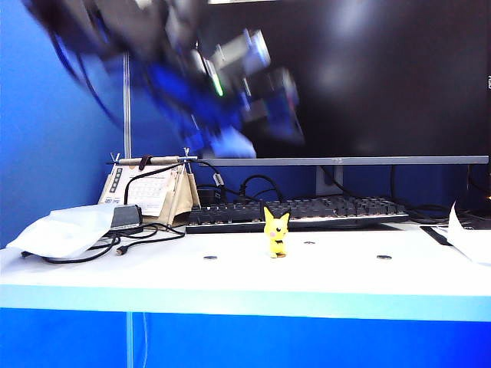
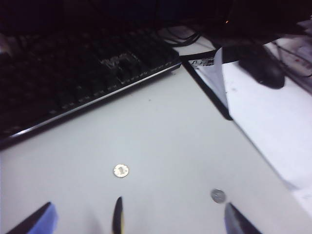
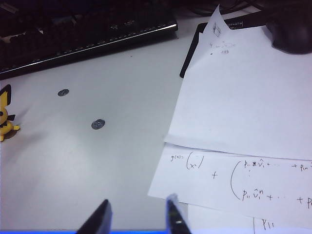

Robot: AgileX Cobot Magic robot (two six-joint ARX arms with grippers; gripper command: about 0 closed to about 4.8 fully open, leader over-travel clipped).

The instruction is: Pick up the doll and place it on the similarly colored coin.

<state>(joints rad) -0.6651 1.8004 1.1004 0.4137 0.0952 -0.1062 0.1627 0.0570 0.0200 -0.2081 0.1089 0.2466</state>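
On the white counter (image 1: 245, 280), in front of the black keyboard (image 1: 299, 212), the yellow doll (image 1: 276, 233) is standing upright on its own, touched by nothing, its black-edged ears pointing up. Taking the doll as the centre of a clock in the exterior view, one dark coin (image 1: 210, 257) is lying at about eight o'clock, another (image 1: 309, 243) at about four o'clock near the keyboard's front edge, and a third (image 1: 384, 257) farther off at about four o'clock. The golden coin (image 2: 121, 170) is showing clearly only in the left wrist view, lying flat on bare counter apart from the keyboard, with a grey coin beside it toward the papers. The left pincer (image 2: 139, 219) is hanging above the counter with its jaws spread wide and nothing between them; a black and yellow ear tip is poking up in the gap. In the exterior view the left arm (image 1: 230, 92) is showing as a blurred blue and grey mass high at about eleven o'clock from the doll, well clear of it. The right pincer (image 3: 136, 217) is hovering over the counter's near edge beside sheets of handwritten paper (image 3: 234, 122), its two fingers standing apart and empty, the doll well off to one side.
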